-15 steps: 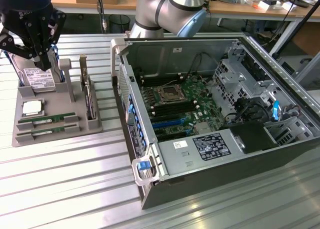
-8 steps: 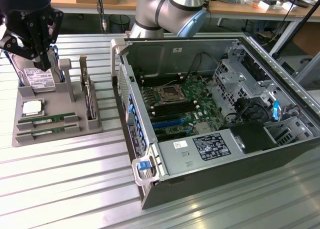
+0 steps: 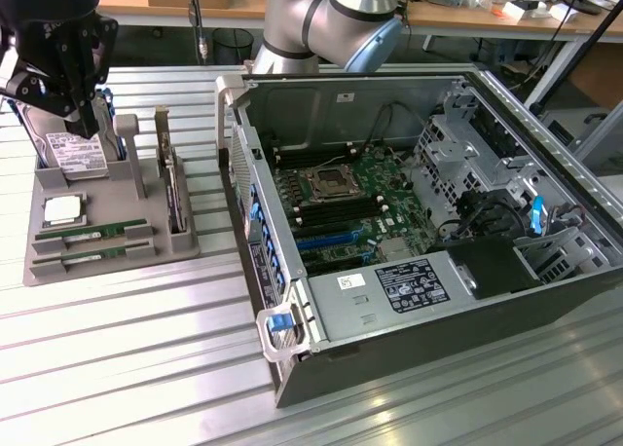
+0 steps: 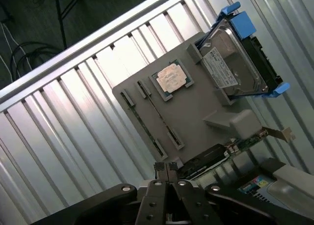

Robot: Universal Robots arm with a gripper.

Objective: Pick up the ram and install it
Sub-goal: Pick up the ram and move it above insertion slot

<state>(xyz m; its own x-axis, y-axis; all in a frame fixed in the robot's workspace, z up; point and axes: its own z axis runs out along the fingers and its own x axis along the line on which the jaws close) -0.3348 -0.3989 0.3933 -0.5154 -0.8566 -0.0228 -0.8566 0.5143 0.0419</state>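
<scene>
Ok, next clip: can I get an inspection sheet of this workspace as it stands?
Surface: ribbed metal table, bearing a grey holder and an open computer case.
Job's things: ram, two sticks lying in the holder's slots, untouched.
Clutter: hard drive, processor chip and upright card, all in the holder.
Grippers: gripper shut, empty, above the holder.
Cables: black cables inside the case.
Surroundings: workbenches behind.

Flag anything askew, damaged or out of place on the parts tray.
Nothing stands out. The ram sits in its slot on the tray, processor and hard drive seated beside it; the shut tool hangs above, empty.
</scene>
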